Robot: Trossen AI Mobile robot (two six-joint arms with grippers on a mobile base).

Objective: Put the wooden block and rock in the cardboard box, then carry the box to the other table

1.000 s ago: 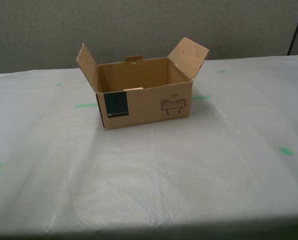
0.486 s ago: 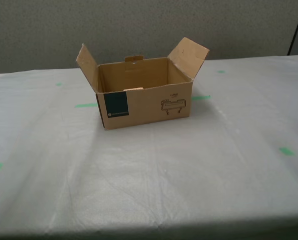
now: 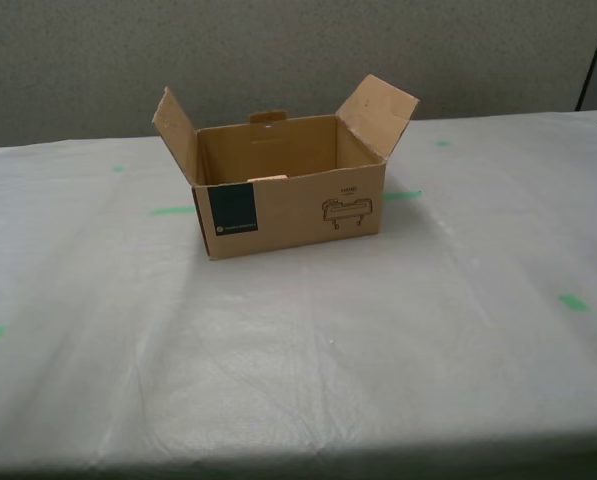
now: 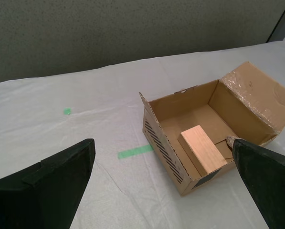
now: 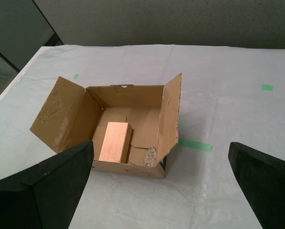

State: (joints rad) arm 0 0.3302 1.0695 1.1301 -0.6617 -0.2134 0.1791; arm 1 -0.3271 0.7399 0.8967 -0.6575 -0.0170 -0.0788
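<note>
- The other table (image 3: 98,330), sheet-covered and whitish-grey, carries small green tape marks (image 3: 170,210). One strip lies at the exterior view's left of the box.
- The cardboard box (image 3: 298,215) stands near the table centre in the exterior view. Its dark navy label sits toward that view's left of the front face and the line drawing toward the right. Both side flaps are raised outward.
- The wooden block (image 5: 114,141) lies flat on the box floor. It is pale tan, smooth and brick-shaped, with its long axis running from the labelled front wall toward the back wall.
- The rock (image 5: 150,156) rests in the box just beside the block, against the front wall. It is small, rough and pinkish-beige. In the second wrist view it is largely hidden behind a finger.
- My first gripper (image 5: 161,191) is spread wide and holds nothing. The box lies ahead of it and apart.
- My second gripper (image 4: 163,183) is also wide apart and empty, clear of the box.
- Neither arm shows in the exterior view. Which arm is nearer cannot be judged.
- Judgement: loading and carrying appear complete. No further approach seems required.
</note>
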